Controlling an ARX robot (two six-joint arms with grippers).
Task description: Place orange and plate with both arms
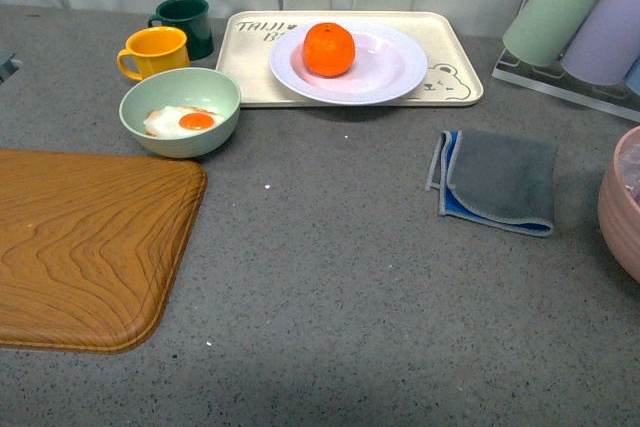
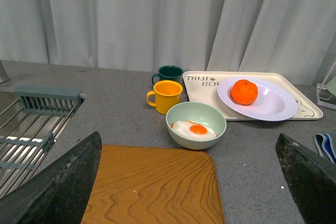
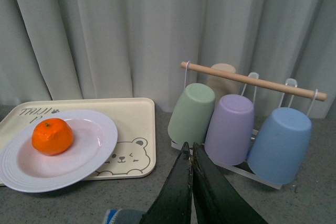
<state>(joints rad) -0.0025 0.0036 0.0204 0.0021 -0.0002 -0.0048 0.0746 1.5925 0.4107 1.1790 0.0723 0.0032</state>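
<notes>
Orange [image 1: 328, 49] sits on plate [image 1: 385, 72], left of plate centre; plate rests on bear tray [image 1: 455, 57], far middle of worktop [image 1: 330, 277]. Round, no long axis. Both pincers well back, neither touching anything. Left pincer [image 2: 189, 182] spread wide, empty; orange lies ahead-right of it, bowl [image 2: 207, 119] between. Right pincer [image 3: 192, 182] pressed together, empty; orange ahead-left. Right arm clearly nearer.

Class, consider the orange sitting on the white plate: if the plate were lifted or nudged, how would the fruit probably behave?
The orange is round and rests loose on the plate, so it would likely roll if the plate tilts. The plate's raised rim may check a slow roll. The dimpled peel probably gives gripper pads fair friction.
</notes>
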